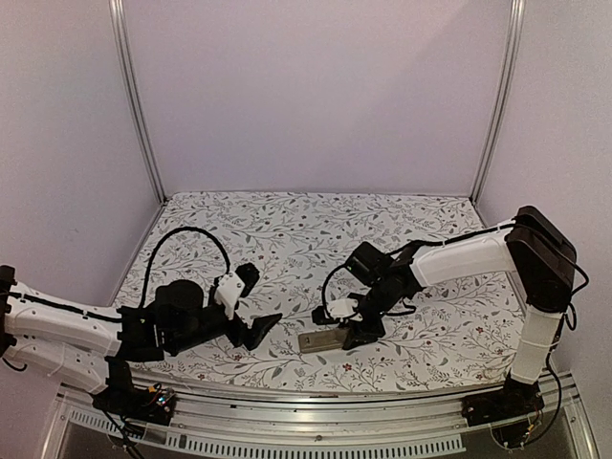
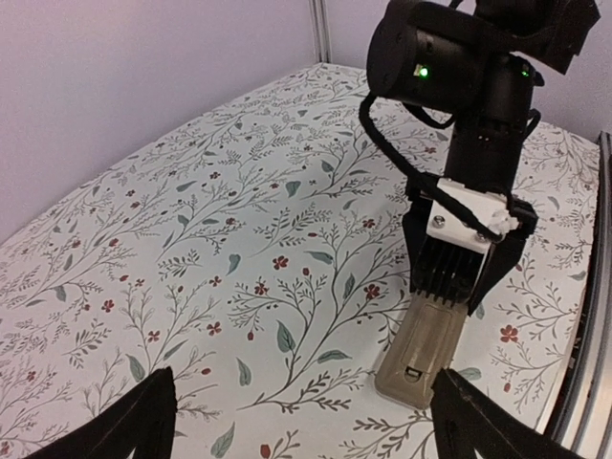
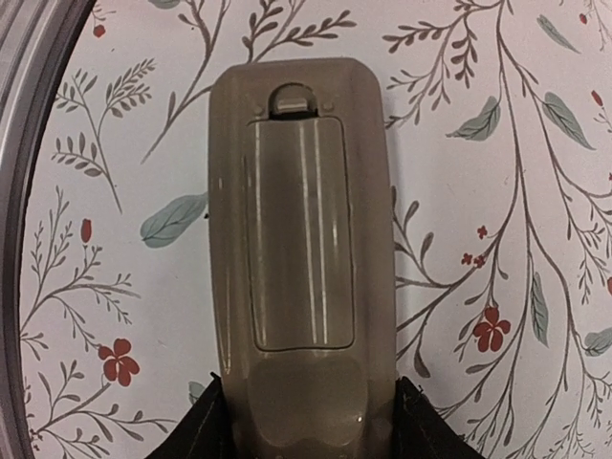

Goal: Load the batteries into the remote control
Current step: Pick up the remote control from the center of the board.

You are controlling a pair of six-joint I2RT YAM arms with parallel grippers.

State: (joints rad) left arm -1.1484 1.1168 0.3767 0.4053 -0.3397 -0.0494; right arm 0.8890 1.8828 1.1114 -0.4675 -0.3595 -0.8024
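The remote control lies back-up near the front edge of the flowered desk, its battery cover in place; the right claw is clamped on one end, a finger against each long side. The left claw hovers just beside it, fingers wide apart, holding nothing.

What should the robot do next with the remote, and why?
Probably bring the open left claw over to the battery cover to slide it off. The remote control lies back up with that cover shut, and the right claw grips its end from both sides, steadying it.
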